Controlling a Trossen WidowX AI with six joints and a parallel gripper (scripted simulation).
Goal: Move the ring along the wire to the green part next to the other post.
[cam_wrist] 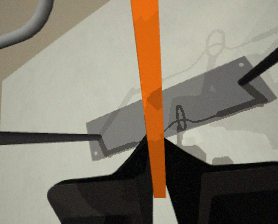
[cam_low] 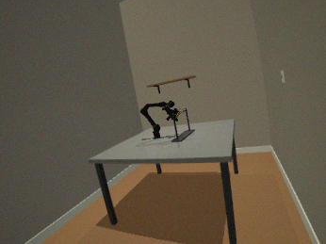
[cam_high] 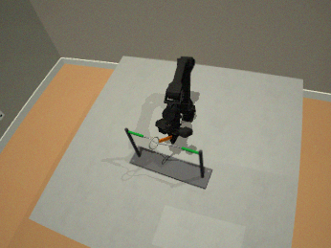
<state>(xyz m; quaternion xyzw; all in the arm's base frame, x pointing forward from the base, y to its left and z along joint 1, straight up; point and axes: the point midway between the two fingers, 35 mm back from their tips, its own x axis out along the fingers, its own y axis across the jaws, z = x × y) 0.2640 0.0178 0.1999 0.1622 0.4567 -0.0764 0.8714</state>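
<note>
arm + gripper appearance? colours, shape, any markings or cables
The arm is matte black all over, built of blocky, boxy links that widen into a bulkier wrist cluster. The gripper has two broad, flat black fingers with angled inner edges tapering toward the tips. No markings, labels or loose cables can be made out at this resolution.
</note>
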